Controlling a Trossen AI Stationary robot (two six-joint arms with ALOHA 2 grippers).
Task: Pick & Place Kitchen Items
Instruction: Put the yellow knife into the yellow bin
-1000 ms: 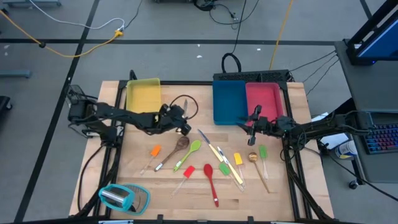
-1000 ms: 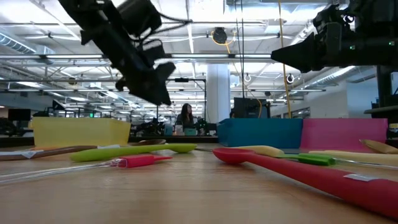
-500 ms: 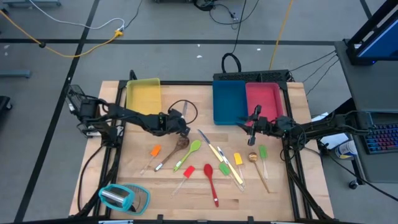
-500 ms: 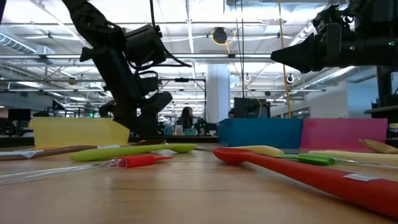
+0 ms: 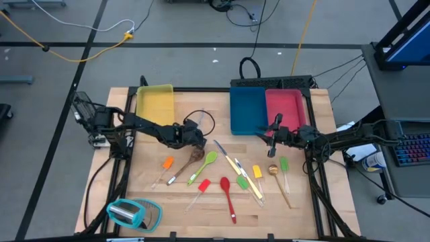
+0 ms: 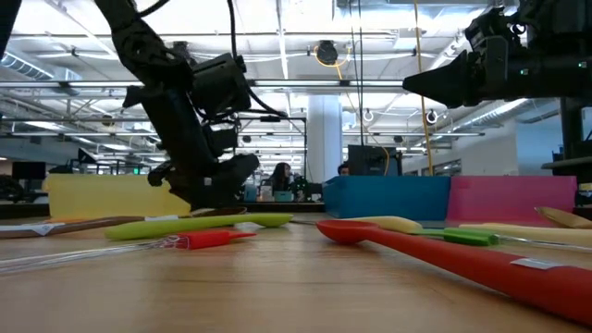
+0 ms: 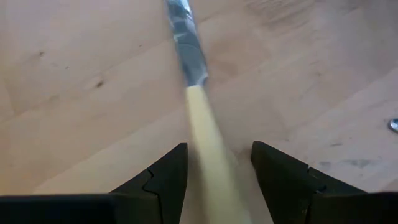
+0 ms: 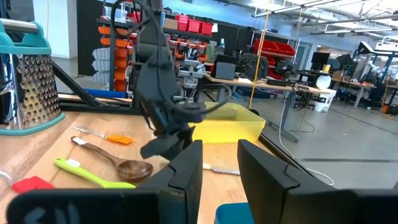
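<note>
Lying between the spread fingers of the left gripper (image 7: 214, 177), a cream-handled knife (image 7: 202, 127) rests on the wooden table (image 7: 74, 93), its silver blade pointing toward the top of the left wrist frame; the fingers are not closed on it. Seen from above, this gripper (image 5: 199, 140) sits at centre frame. At right of centre, the right gripper (image 5: 274, 136) hovers near the pink tray (image 5: 285, 107), slightly parted and empty.

The left gripper (image 5: 199, 140) is low over the wooden table (image 5: 148, 181), just above the brown wooden spoon (image 5: 188, 163). The green spoon (image 5: 203, 167) lies just right of that spoon. The right gripper (image 5: 273, 138) sits well to the right.
</note>
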